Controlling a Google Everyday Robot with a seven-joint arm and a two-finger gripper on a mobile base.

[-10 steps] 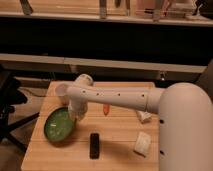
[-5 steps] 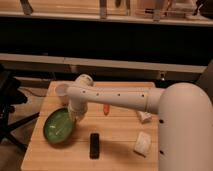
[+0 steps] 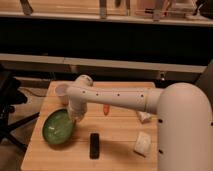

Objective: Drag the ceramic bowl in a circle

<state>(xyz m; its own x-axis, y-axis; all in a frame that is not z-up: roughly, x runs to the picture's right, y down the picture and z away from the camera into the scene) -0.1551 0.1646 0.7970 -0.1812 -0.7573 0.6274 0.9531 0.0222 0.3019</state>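
Note:
The ceramic bowl point(image 3: 57, 128) is wide, shallow and glossy green. It sits on the front left part of the wooden table point(image 3: 120, 135) and looks tilted, with its right rim raised. My gripper point(image 3: 74, 116) is at the end of the white arm point(image 3: 117, 98), pointing down at the bowl's upper right rim. The arm reaches in from the right across the table. The gripper's tip is hidden behind the wrist and the rim.
A small white cup point(image 3: 62, 91) stands at the table's back left, just behind the arm. An orange item point(image 3: 106, 108) lies mid-table, a black rectangular object point(image 3: 94, 145) lies near the front, and two white objects point(image 3: 142, 143) lie at the right. A dark chair point(image 3: 9, 102) is left of the table.
The bowl has shifted slightly toward the front left with the gripper at its rim. The arm has hardly moved.

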